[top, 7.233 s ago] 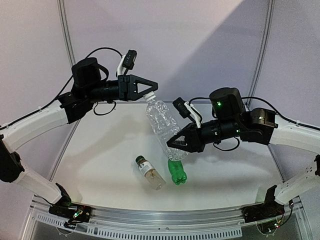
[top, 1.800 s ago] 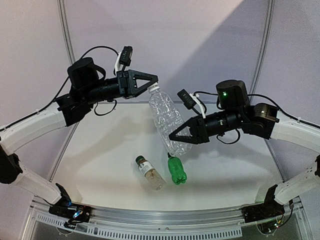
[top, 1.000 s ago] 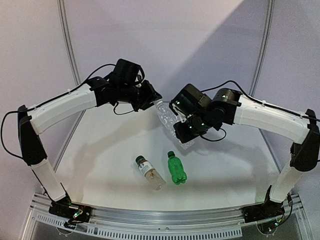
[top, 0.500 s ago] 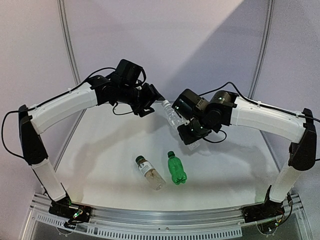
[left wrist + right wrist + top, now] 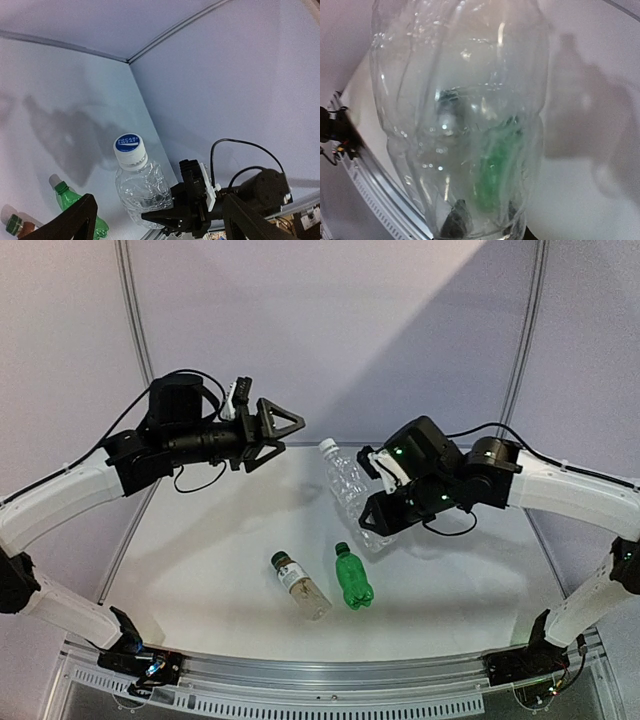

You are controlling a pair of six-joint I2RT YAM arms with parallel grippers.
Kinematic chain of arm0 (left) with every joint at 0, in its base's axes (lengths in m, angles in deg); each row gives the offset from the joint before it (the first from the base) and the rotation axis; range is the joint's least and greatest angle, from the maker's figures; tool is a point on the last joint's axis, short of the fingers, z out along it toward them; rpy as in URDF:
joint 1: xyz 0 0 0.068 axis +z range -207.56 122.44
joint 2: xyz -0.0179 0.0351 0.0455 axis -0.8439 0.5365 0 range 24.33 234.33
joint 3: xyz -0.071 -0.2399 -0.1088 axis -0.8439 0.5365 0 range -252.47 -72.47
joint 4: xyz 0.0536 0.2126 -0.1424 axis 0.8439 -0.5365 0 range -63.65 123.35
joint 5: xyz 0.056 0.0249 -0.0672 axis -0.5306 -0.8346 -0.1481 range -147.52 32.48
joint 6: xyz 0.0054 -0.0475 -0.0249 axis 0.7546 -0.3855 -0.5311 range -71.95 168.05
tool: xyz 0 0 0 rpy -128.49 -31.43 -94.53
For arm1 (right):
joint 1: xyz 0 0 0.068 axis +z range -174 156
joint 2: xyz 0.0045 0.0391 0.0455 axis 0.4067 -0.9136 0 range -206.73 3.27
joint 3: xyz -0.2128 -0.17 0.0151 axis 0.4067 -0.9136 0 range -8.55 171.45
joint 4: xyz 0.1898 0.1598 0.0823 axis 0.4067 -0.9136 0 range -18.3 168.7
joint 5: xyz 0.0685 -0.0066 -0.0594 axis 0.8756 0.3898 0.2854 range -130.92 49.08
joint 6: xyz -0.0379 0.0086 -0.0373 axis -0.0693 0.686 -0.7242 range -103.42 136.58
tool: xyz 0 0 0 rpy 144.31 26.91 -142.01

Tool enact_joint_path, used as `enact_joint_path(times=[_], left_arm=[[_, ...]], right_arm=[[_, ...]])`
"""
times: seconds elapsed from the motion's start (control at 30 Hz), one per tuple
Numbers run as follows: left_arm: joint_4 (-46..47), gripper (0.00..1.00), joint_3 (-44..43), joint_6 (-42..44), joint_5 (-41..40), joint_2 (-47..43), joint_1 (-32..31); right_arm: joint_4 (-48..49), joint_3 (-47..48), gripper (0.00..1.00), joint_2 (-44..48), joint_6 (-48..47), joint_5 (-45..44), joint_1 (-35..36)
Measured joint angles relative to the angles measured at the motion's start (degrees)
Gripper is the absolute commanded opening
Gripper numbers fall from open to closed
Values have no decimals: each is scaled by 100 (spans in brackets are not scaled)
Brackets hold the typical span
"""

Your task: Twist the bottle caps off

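Clear ribbed plastic bottle hangs tilted above the white table. Our right gripper is clamped low on its body, so its white screw cap with a blue top points up toward our left gripper. We judge this presents the cap for twisting; it sits on the neck. Our left fingers stand wide apart, empty, apart from the cap. A short green plastic bottle and a small clear labelled bottle lie capped on the table below.
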Motion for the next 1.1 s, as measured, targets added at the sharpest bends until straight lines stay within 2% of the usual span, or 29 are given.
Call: enact_joint_path(times=[0.23,0.5,0.67,0.9,1.1], left_arm=[[1279,84,575,496,973,-378,219],[2452,75,710,498,1808,-164,221],[2656,59,610,446,2041,127,221],[2791,25,564,420,2131,197,214],[2704,21,527,461,2004,214,168]], right_arm=[[1526,-938,0,903,22,1596,-114],[2337,-1043,0,1005,22,2564,-114],[2459,-1043,0,1005,20,2798,-114],[2483,-1043,0,1005,39,2920,-114],[2334,-973,0,990,72,2771,-114]])
